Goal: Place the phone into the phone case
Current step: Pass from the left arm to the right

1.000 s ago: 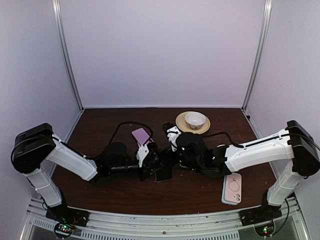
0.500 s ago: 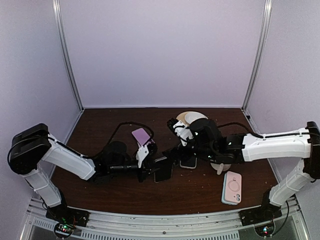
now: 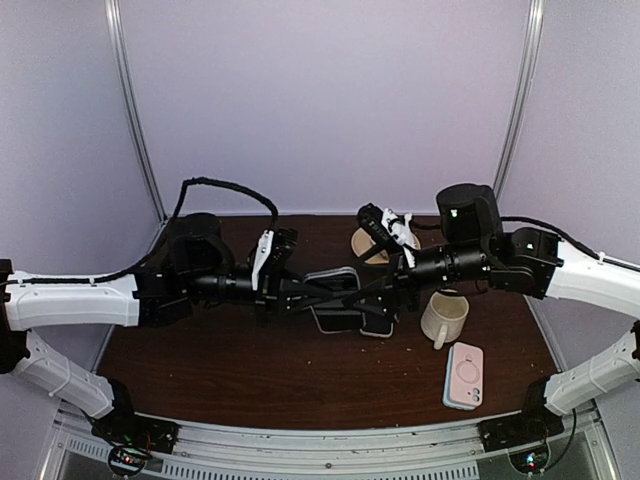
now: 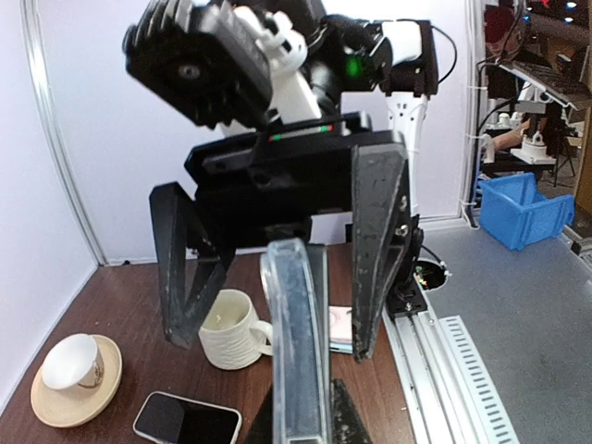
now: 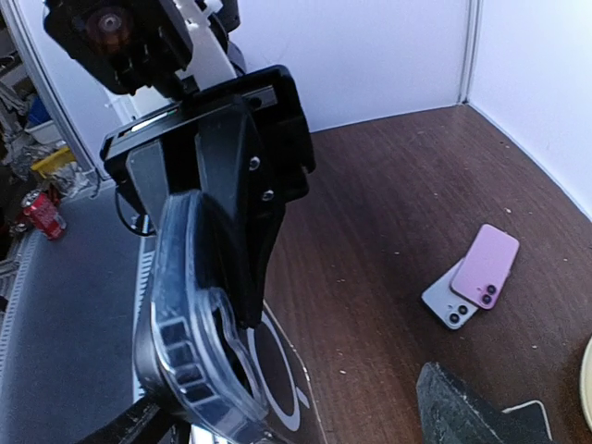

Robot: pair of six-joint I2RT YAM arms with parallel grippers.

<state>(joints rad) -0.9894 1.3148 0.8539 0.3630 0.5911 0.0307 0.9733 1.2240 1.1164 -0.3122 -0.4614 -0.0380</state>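
Observation:
My left gripper (image 3: 312,292) is shut on a clear-rimmed phone case (image 3: 336,284) with a dark back, held up on edge above the table's middle. The left wrist view shows the case (image 4: 298,342) edge-on, while the right wrist view shows its ringed back (image 5: 199,351). My right gripper (image 3: 377,290) faces it, open, with its fingers (image 4: 375,250) on either side of the case and apart from it. A phone (image 3: 376,322) with a dark screen and pale rim (image 4: 185,418) lies flat on the table below. Whether the case has a phone in it I cannot tell.
A cream mug (image 3: 443,318) stands right of centre. A pink phone or case (image 3: 463,375) lies near the front right. A cup on a saucer (image 4: 74,375) sits at the back. A pink phone (image 5: 485,266) overlaps a grey one (image 5: 448,301) on the table.
The left gripper closed on the case and lifted it off the table. Both arms rose and straightened towards each other. The right arm swung up, uncovering the mug.

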